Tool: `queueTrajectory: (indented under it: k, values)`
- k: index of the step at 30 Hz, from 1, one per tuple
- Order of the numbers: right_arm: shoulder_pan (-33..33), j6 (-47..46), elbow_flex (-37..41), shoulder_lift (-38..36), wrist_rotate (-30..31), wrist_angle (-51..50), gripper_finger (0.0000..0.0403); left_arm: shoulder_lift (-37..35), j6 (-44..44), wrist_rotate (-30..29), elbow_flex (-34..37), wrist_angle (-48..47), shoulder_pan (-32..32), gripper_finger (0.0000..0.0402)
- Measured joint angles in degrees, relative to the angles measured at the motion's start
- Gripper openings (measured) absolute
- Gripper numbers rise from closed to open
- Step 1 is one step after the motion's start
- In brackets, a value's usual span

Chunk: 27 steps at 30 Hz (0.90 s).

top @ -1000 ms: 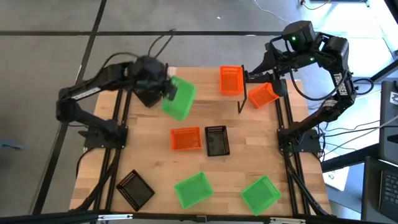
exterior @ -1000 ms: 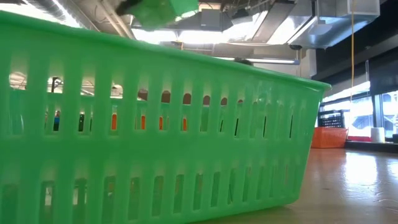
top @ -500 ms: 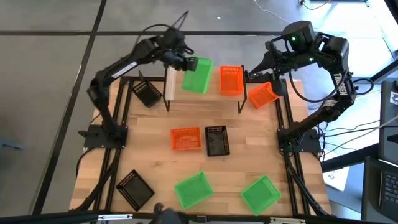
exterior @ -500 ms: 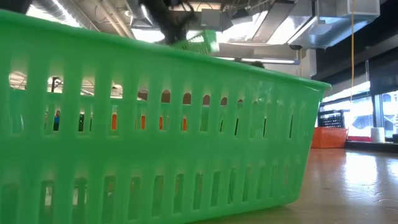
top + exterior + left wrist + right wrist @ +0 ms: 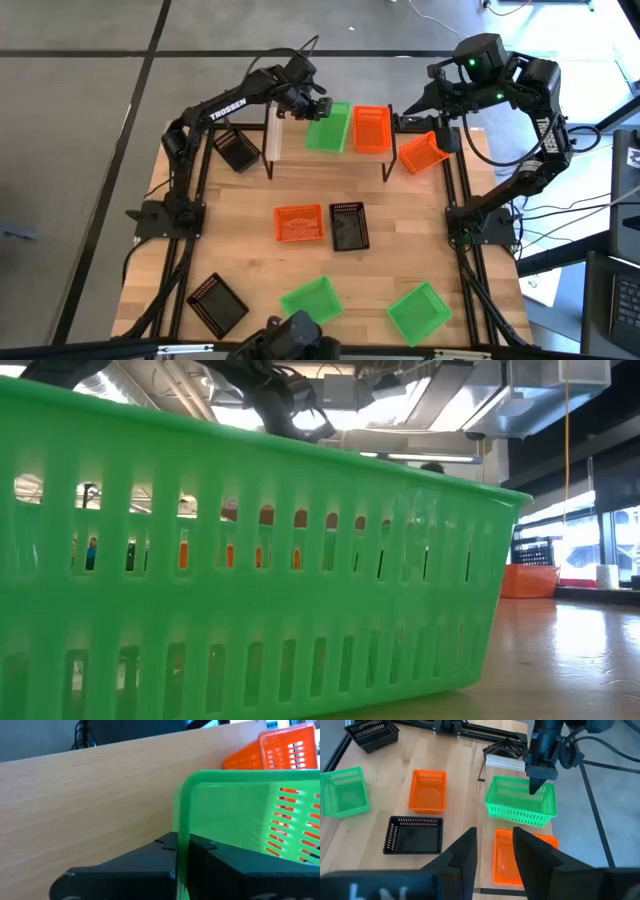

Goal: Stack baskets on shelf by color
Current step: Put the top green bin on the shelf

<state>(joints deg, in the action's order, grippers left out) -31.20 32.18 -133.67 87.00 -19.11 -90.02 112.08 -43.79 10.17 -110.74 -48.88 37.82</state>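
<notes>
The green basket (image 5: 327,128) sits on the shelf (image 5: 290,150) at the far edge of the worktop (image 5: 400,250), in the middle spot, just beside an orange basket (image 5: 371,128) that is also on the shelf. The left gripper (image 5: 312,103) is pinching the green basket's left wall; one finger is inside and one is outside.

It looks like the basket is about to be let go. If the gripper opens while the basket is tilted or not fully down, it could tip or slide off the shelf edge. If the gripper lifts away crooked, a finger could catch in the holes and drag the basket along. It could also bump the orange basket next to it.

The right gripper (image 5: 492,852) hangs above the far right corner, spread and holding nothing. A second orange basket (image 5: 421,152) lies tilted near that corner, off the shelf.

More baskets wait on the worktop: an orange one (image 5: 299,223) and a black one (image 5: 348,224) in the middle, two green ones (image 5: 312,302) (image 5: 418,311) and a black one (image 5: 217,302) near the near edge. Another black one (image 5: 238,150) lies by the shelf's left end.
</notes>
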Motion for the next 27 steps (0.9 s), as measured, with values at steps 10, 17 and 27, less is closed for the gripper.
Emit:
queueTrajectory:
  k: [10, 17, 27]
  values:
    - [0.0, 0.0, 0.0, 0.0, 0.0, 0.0, 0.0122, 0.2, 3.7, -1.1, 0.0, 0.4, -0.1, 0.0]
    - [0.0, 0.0, 0.0, 0.0, 0.0, 0.0, 0.0122, 0.1, 3.3, -1.5, 0.0, 0.4, -0.5, 0.0]
    - [0.0, 0.0, 0.0, 0.0, 0.0, 0.0, 0.0122, 0.1, 7.5, -2.5, 0.0, 0.8, -0.5, 0.0001]
